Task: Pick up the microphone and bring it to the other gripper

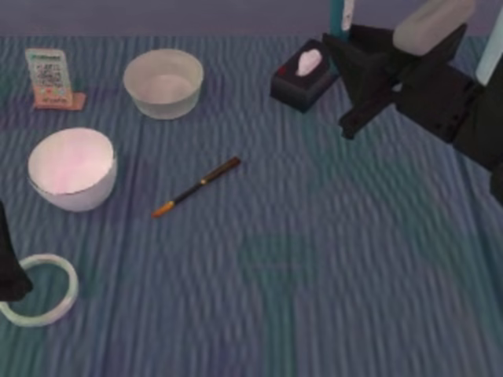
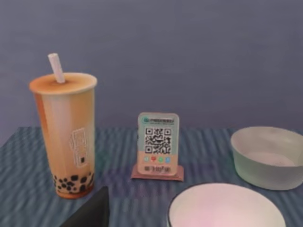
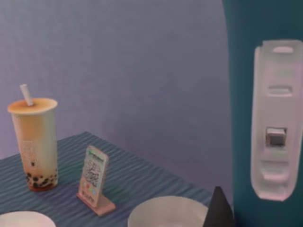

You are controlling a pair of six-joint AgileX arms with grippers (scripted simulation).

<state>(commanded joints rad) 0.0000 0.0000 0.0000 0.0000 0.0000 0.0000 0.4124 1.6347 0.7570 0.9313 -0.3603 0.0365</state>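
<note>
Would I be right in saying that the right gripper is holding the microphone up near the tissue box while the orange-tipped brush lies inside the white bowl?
Not quite. The brush lies on the bare table, beside the white bowl, not in it, as the top view shows. The rest holds: the right gripper has the microphone raised near the tissue box.

Table clutter, top view

Orange-tipped brush (image 1: 197,186) lies diagonal mid-table; white bowl (image 1: 72,169) at left w/ pale green bowl (image 1: 163,82) behind it, QR-code stand (image 1: 50,78) far-left rear, white ring (image 1: 41,289) near left front edge, black tissue box (image 1: 305,74) at rear right of centre; bubble tea cup (image 2: 66,135) w/ straw beside QR stand in wrist views
</note>
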